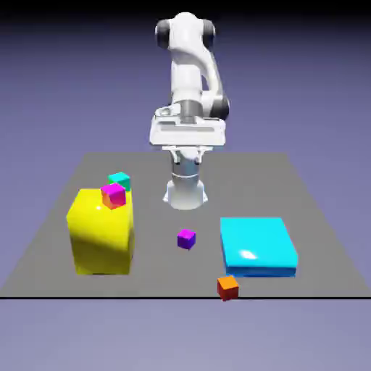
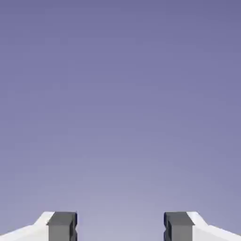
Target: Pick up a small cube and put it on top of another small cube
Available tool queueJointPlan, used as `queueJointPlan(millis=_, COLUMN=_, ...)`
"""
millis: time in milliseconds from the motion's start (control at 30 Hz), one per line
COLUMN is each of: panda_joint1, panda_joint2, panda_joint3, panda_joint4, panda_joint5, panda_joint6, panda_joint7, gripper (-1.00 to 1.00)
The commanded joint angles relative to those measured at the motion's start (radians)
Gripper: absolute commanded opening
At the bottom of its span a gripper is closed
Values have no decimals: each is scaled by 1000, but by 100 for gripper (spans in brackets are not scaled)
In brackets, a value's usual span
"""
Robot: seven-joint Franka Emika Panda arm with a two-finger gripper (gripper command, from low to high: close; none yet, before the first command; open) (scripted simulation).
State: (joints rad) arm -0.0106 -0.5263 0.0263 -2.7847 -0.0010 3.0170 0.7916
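Gripper [image 2: 120, 227] spread wide, as I read it from the hand view: two grey fingertips [image 2: 62, 226] sit far apart at the bottom edge, with nothing but plain blue-violet backdrop between and above them. I see no object in that view.

From the exterior view, I find the white arm [image 1: 190, 80] folded upright over its base near the middle of the grey table [image 1: 304, 217], the hand held high and well clear of every object.

The small cube [image 1: 228, 287], orange on top with red sides, rests on the table at roughly 5 o'clock from the table's centre, close to the near edge. It lies just beside the near corner of the flat cyan block [image 1: 258, 246], at about 7 o'clock from that block; I cannot tell whether they touch.

A purple tiny cube [image 1: 186, 238] stands alone near the table's centre, between the cyan block and the large yellow block [image 1: 101, 232], which occupies the 9 o'clock side.

A magenta-topped tiny cube [image 1: 113, 195] sits on the yellow block's top at its far right corner. A teal tiny cube [image 1: 119, 180] shows just behind it, toward 12 o'clock; I cannot tell from here what it rests on.
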Motion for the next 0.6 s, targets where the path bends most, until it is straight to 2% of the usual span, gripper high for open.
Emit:
queueJointPlan(millis=0, panda_joint1=-19, panda_joint2=36, panda_joint3=22, panda_joint4=21, panda_joint5=-1, panda_joint6=-17, panda_joint7=42, gripper=0)
queueJointPlan(millis=567, panda_joint1=-337, panda_joint2=652, panda_joint3=393, panda_joint4=377, panda_joint5=-15, panda_joint6=-299, panda_joint7=756, gripper=0)
